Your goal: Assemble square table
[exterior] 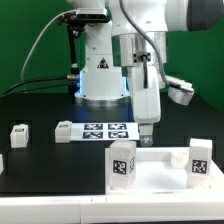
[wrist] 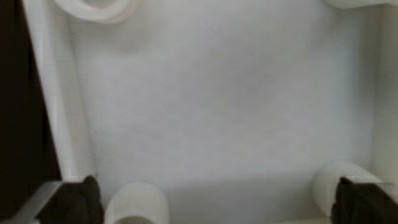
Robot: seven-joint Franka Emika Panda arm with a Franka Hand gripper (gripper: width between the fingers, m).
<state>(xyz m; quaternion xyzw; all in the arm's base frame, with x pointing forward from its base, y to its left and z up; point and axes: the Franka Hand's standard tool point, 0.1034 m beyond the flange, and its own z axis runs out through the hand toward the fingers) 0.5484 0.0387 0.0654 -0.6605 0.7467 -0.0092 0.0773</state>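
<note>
While the arm hangs over the black table (exterior: 40,150), the gripper (exterior: 147,138) points straight down at the far edge of the square table's panel (exterior: 150,178). The panel lies flat at the near side of the exterior view, toward that view's right. The jaws are spread wide and hold nothing. In the wrist view both dark fingertips (wrist: 80,200) sit well apart, with white panel surface and two round white forms in the gap between them. The tips stop above the panel without touching it. The panel's raised rim runs along its edge next to the black table. A round corner socket (wrist: 98,8) shows at the end away from the fingers. The two round white forms sit just beside the fingertips; I cannot tell whether each is a socket or a peg. On the panel, the first leg (exterior: 122,165) stands upright near the corner at the exterior view's left, tag facing the camera. The second leg (exterior: 200,163) stands upright near the exterior view's right edge. The gripper is between these two and behind them, clear of both. The third leg (exterior: 18,133) lies loose on the table at the exterior view's left, well apart from the panel. A tagged white block (exterior: 180,93) rests tilted beyond the gripper, toward the exterior view's left. The marker board (exterior: 100,130) lies just behind the panel, on the side of the gripper toward the exterior view's left.
</note>
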